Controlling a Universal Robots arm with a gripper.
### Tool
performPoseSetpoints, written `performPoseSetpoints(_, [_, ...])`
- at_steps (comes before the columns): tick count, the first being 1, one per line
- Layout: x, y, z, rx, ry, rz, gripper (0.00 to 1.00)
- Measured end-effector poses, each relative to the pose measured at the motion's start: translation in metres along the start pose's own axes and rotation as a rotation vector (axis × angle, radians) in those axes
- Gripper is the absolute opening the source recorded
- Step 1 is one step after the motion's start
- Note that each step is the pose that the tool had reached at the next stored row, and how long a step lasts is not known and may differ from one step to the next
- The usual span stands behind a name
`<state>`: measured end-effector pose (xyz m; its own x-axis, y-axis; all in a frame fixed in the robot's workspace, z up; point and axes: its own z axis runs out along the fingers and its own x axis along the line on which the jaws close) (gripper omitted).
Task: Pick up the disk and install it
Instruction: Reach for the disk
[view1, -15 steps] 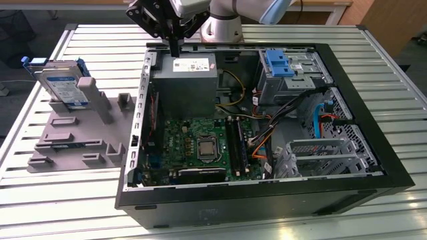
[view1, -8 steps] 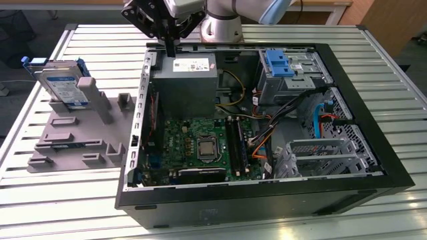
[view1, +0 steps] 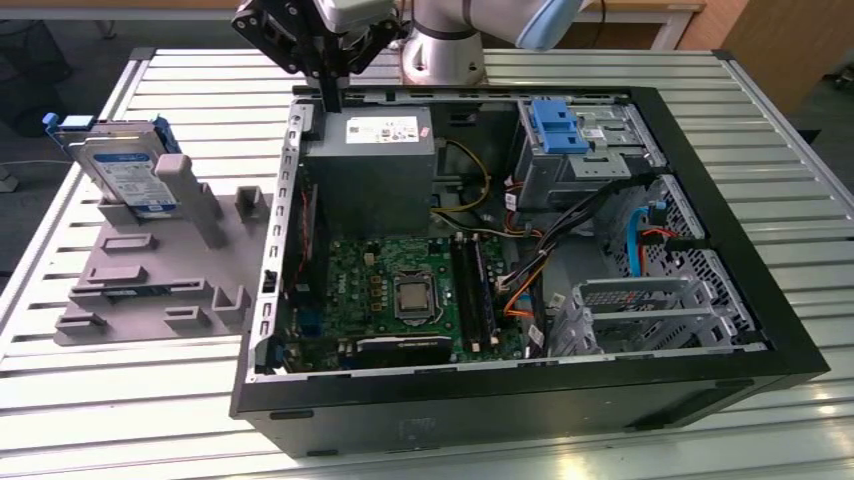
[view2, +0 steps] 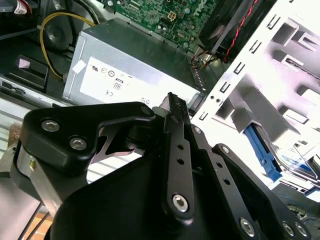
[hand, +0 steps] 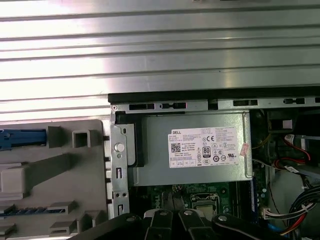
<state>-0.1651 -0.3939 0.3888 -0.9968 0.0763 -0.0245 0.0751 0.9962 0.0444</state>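
Presently, the slatted metal table (view1: 107, 400) carries an open computer case (view1: 534, 410), lying on its side with the interior exposed. The gripper (view1: 328, 100) hangs at the case's far wall, and positions are given from it. The green motherboard (view1: 400, 290) lies inside the case, past the gripper's tips and deeper in. A grey stand (view1: 147, 280) rests on the table outside the case, off toward the exterior view's left of the gripper. The grey power supply (view1: 380, 165) sits just beside the gripper's tips, white sticker facing up. The disk (view1: 127, 175) stands propped in the stand in its blue frame, well apart from the gripper and untouched. Gripper fingers are drawn together with nothing between them. A blue latch piece (view1: 561, 125) sits on the metal bay, toward the exterior view's right of the gripper.
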Motion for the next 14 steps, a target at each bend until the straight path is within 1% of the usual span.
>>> performPoseSetpoints(2, [0.0016, 0.0005, 0.0, 0.0001, 0.0001, 0.0, 0.11])
performPoseSetpoints(9, [0.0018, 0.0005, 0.0001, 0.0001, 0.0, 0.0, 0.11])
performPoseSetpoints(14, [0.0073, 0.0015, 0.0, 0.0001, 0.0001, 0.0, 0.11])
